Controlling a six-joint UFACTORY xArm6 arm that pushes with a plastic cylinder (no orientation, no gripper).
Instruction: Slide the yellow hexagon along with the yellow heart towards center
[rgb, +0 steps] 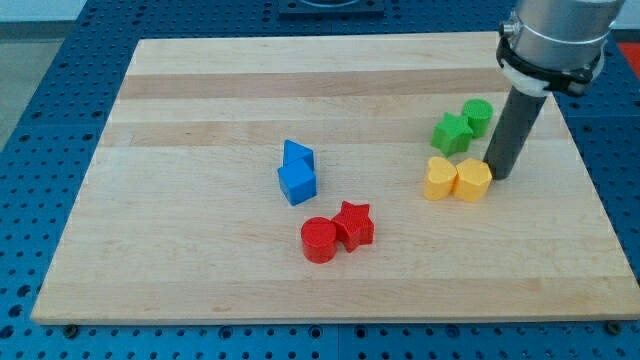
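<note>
Two yellow blocks side by side, yellow heart (440, 179), yellow hexagon (473, 180), my tip (499, 176) touching hexagon's right

Arm housing (553, 40): cut off by view's top edge | my tip (499, 176): its very end partly hidden behind yellow hexagon (473, 180)

No readable text, labels, brands, numbers or signs on anything in view.

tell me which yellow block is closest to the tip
The yellow hexagon, the right-hand one of the yellow pair. My tip sits right at its right edge, while the yellow heart lies on the hexagon's far left side, farther from the tip.
</note>
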